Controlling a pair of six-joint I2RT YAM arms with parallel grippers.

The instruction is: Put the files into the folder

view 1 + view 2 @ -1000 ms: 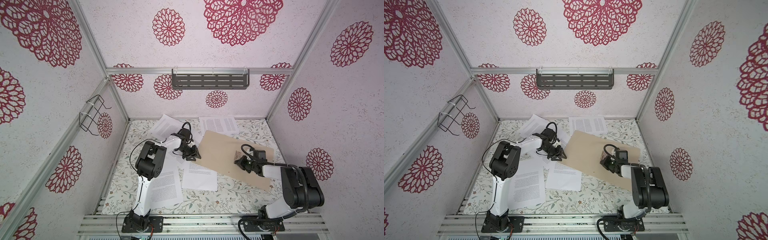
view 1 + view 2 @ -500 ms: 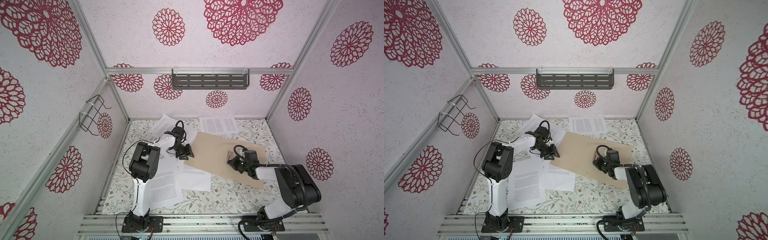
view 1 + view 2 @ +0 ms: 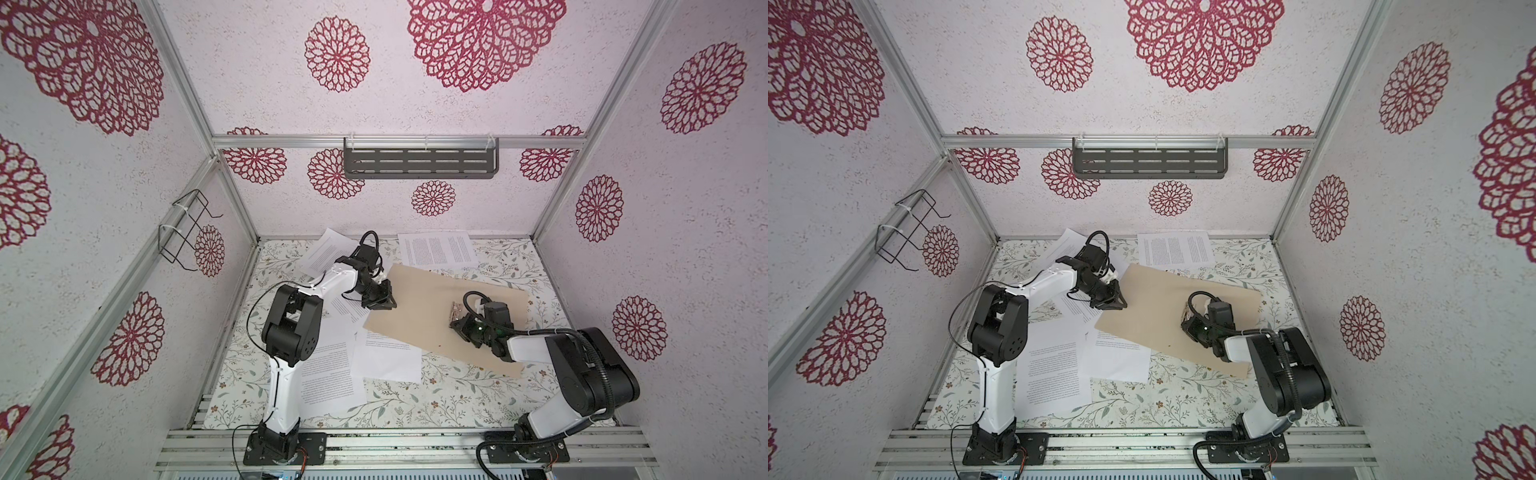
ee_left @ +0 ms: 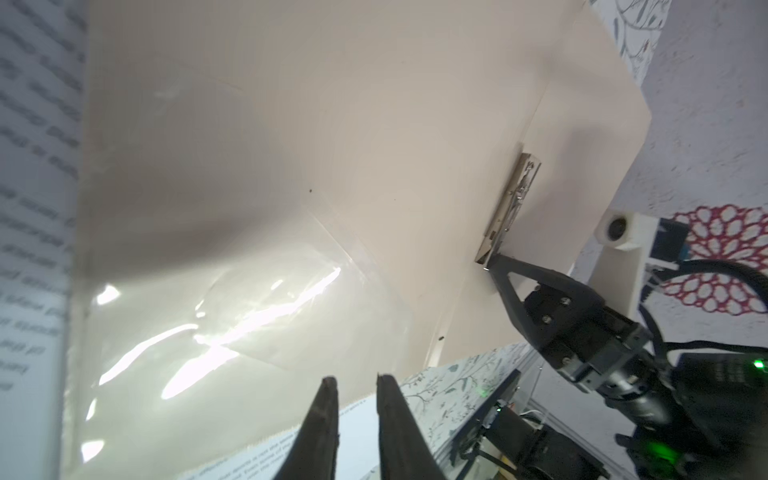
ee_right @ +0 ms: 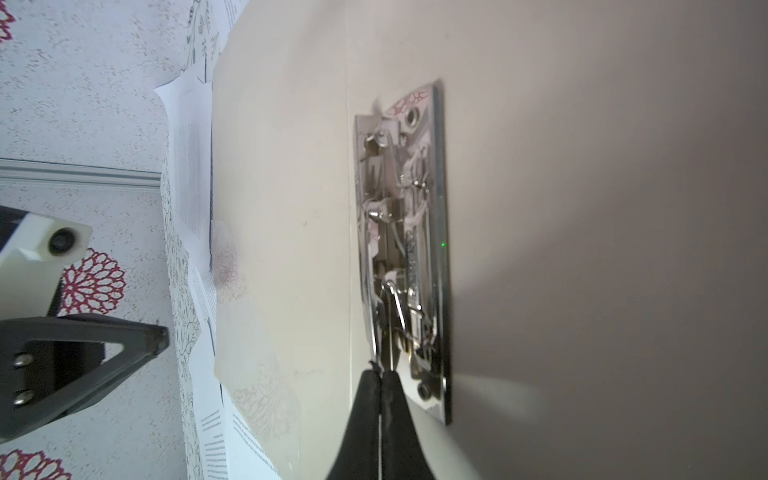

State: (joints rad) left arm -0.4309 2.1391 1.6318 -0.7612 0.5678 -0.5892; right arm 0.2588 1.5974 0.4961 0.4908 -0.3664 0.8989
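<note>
The folder (image 3: 428, 316) is a flat sheet of matte tan card, lying open and skewed on the table (image 3: 457, 386), whose top is printed with pale leafy sprigs. The right hand (image 3: 455, 326) rests on the card with its two black tapered fingers pressed together. Their tips touch the near end of the metal clip (image 3: 456, 309); whether they pinch any part of it I cannot tell. The left hand (image 3: 384, 305) sits at the folder's opposite edge, its fingers a narrow gap apart with nothing seen between them. The files (image 3: 332, 374) are thin white sheets with blocks of small black print, lying loose around the card. Several overlap beside and behind the left hand, partly under the folder's edge, and one lies flat beyond both hands by the back wall.

In both top views the clip is only a small glint. The right wrist view shows the clip (image 5: 403, 249) as a long chromed plate with rivets, springs and a wire lever, set just beside a straight crease in the card. The left wrist view alone shows a glossy clear film (image 4: 228, 332) over the folder's corner nearest the left hand, creased and throwing bright glare. It also shows the right hand's tip meeting the clip's end.
</note>
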